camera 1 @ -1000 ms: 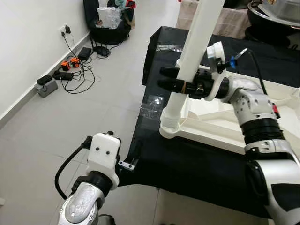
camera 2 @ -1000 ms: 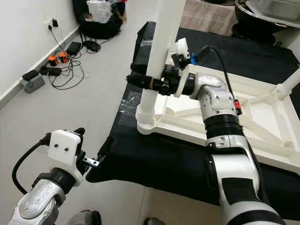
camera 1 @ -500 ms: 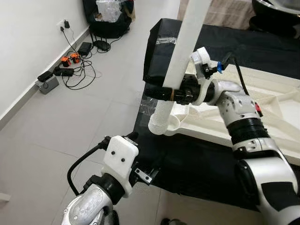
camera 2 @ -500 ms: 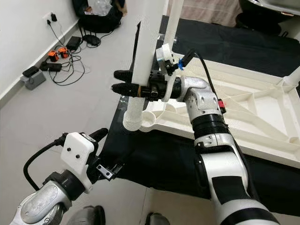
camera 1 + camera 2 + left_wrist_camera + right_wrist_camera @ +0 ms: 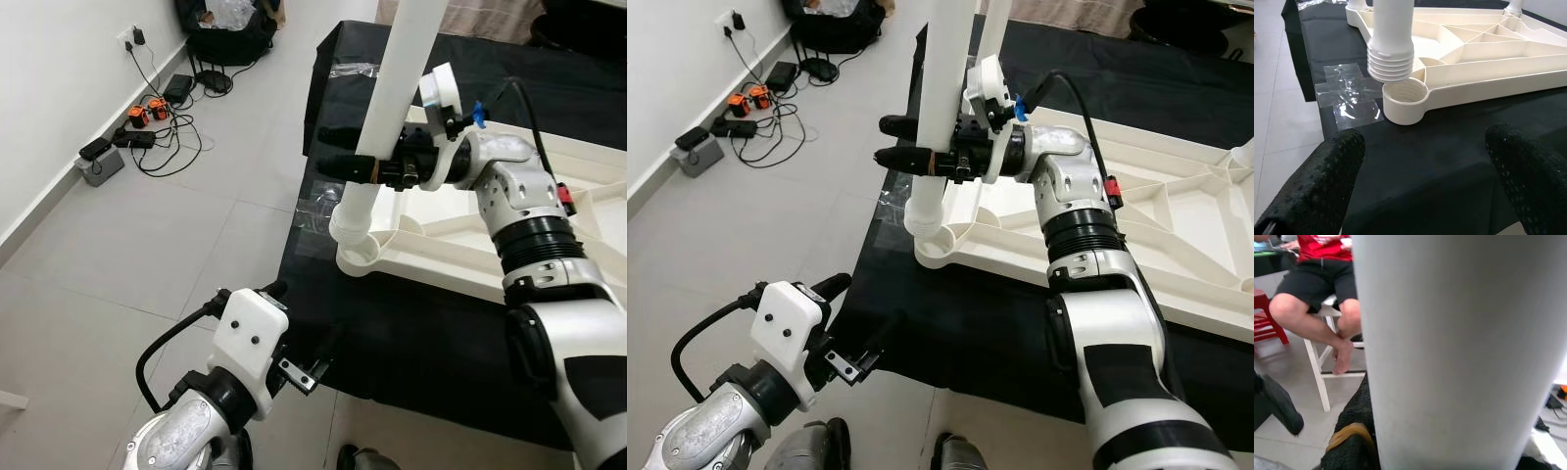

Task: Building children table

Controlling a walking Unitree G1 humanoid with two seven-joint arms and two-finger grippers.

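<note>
My right gripper [image 5: 338, 168] had its jaws closed around the white table leg [image 5: 392, 108], holding it nearly upright with its threaded lower end [image 5: 1391, 61] just above the round socket [image 5: 1405, 100] at the corner of the upturned white tabletop [image 5: 460, 250]; the threads were not yet in the socket, and from the left wrist view the end sat a little off the socket's centre, toward the tabletop's outer edge. That tabletop lay ribs-up on the black cloth [image 5: 411, 343] covering the table, with a patch of clear tape [image 5: 1349, 95] just beside the socket. My left gripper [image 5: 1425, 181] hovered low at the cloth's near edge, facing the socket, its jaws spread wide and holding nothing. Well away from the socket, by the wall, cables and chargers [image 5: 147, 137] lay on the tiled floor [image 5: 127, 255]. Past the leg, my right wrist camera caught a seated person's bare legs [image 5: 1327, 318], blurred, on what I took for a white chair [image 5: 1320, 372].
</note>
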